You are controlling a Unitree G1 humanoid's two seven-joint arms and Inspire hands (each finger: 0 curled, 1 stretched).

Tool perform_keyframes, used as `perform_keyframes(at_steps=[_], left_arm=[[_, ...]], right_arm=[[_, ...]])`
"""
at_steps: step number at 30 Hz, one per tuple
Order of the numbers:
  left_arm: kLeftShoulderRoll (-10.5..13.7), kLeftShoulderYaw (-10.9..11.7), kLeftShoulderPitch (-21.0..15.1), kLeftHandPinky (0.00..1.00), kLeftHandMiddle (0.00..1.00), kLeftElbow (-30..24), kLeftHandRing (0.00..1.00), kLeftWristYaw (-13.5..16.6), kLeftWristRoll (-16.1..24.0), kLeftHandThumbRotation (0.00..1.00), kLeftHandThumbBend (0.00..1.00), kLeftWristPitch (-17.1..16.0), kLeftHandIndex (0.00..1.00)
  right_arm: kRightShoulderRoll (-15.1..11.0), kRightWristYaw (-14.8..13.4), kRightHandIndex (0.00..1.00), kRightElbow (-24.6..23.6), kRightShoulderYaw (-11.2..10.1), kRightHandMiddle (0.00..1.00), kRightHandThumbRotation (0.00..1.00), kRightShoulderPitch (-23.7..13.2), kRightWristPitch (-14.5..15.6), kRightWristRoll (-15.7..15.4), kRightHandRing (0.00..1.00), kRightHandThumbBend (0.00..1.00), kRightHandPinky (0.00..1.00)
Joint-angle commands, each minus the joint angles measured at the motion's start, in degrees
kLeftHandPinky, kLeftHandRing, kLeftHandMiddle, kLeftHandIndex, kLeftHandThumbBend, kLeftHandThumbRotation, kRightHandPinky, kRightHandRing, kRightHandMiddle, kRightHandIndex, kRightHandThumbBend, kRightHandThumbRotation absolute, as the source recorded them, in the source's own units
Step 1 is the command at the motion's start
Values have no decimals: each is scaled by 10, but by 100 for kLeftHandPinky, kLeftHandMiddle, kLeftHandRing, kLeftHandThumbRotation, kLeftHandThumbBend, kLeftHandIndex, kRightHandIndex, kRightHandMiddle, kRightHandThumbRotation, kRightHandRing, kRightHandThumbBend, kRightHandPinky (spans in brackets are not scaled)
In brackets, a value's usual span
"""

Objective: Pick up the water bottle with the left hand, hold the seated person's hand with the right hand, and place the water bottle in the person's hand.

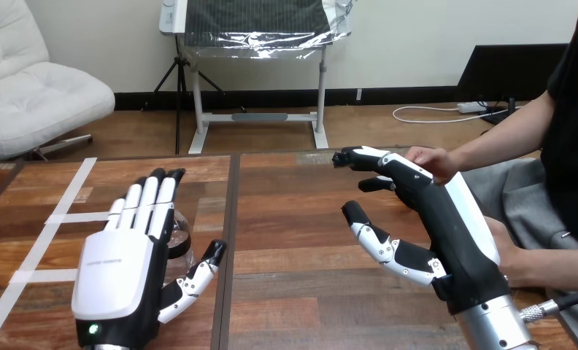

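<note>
Two open hands: left hand (122, 270) over water bottle (182, 233), right hand (447, 219) beside person's hand (430, 160) at far edge, bare table (293, 219) between.

The table (293, 240) is of wood: red-brown planks with a visible grain and a soft shine. On its left part lie strips of white tape (74, 217), matt, like paper. The left hand (122, 273), at the lower left of the frame, has on its back a white shell of smooth, glossy plastic; the parts under it are black plastic, less shiny. The bottle (182, 235) beside its fingers is clear plastic that catches light. The right hand (436, 211), at the right, is of the same black and white plastic. Its forearm (494, 329) is silver metal with fine ridges.
</note>
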Motion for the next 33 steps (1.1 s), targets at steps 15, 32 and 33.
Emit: perform_keyframes(at_steps=[15,32,33], left_arm=[[-11,12,-39,100,100,29,100,34,-15,100,40,-3,100],[-12,16,-52,100,100,60,100,60,-39,100,41,-41,100],[-12,16,-52,100,100,61,100,61,-39,100,41,-42,100]], right_arm=[[2,-1,74,-15,-4,83,0,-40,3,7,82,32,73],[2,-1,74,-11,-1,83,0,-41,-2,7,82,32,73],[2,-1,74,-11,-1,83,0,-41,-3,6,82,32,73]])
